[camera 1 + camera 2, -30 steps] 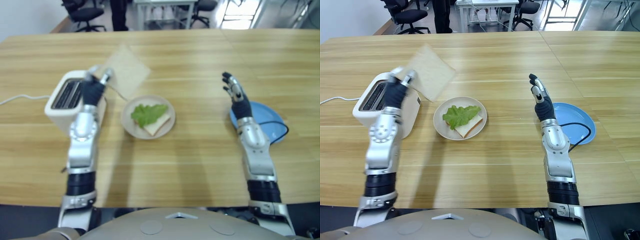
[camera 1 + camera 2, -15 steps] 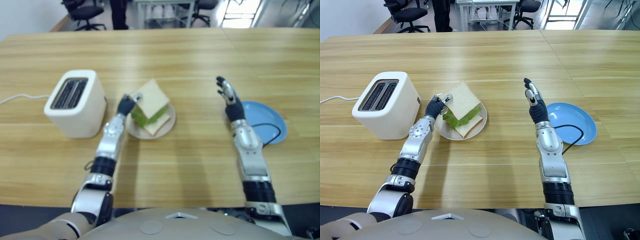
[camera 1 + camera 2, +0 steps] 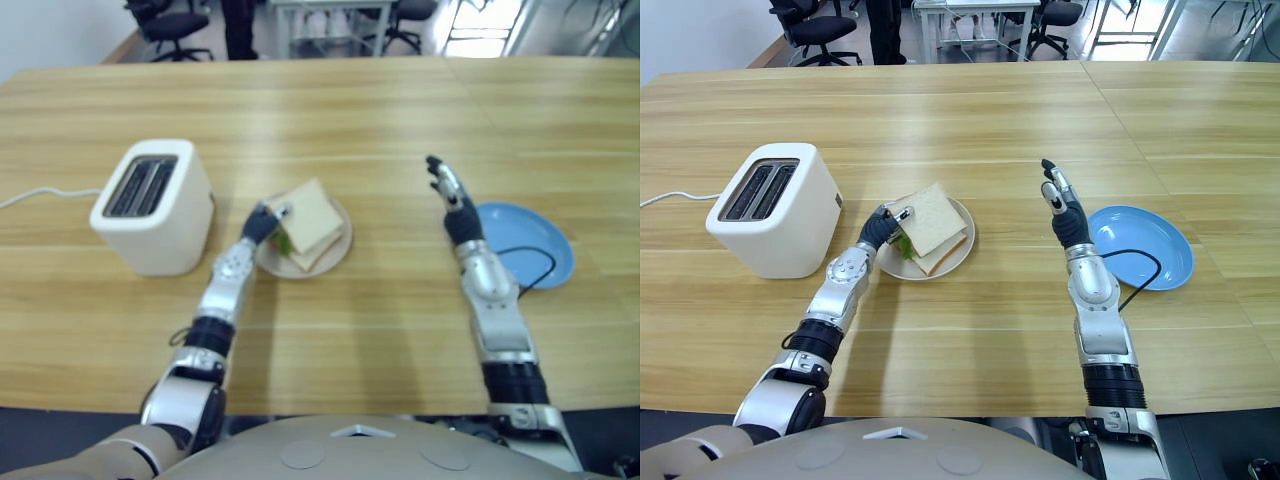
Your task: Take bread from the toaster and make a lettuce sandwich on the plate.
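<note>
Top slice: pale square top slice (image 3: 935,218), lying skewed over the lettuce on the plate.
Lettuce: a thin strip of green lettuce (image 3: 280,243) peeks out at the left edge.
Bottom slice: the bottom slice (image 3: 940,260) sticks out at the near side.
Plate: round cream plate (image 3: 966,240), mid-table.
Left hand: the left hand (image 3: 880,225) is at the plate's left rim, fingers pinched on the top slice's corner.
Right hand: the right hand (image 3: 1060,198) is raised, fingers straight, holding nothing.
Room: toaster (image 3: 770,215) near on the left, blue plate (image 3: 1160,250) beyond the right hand, bare table (image 3: 970,330) in front.
</note>
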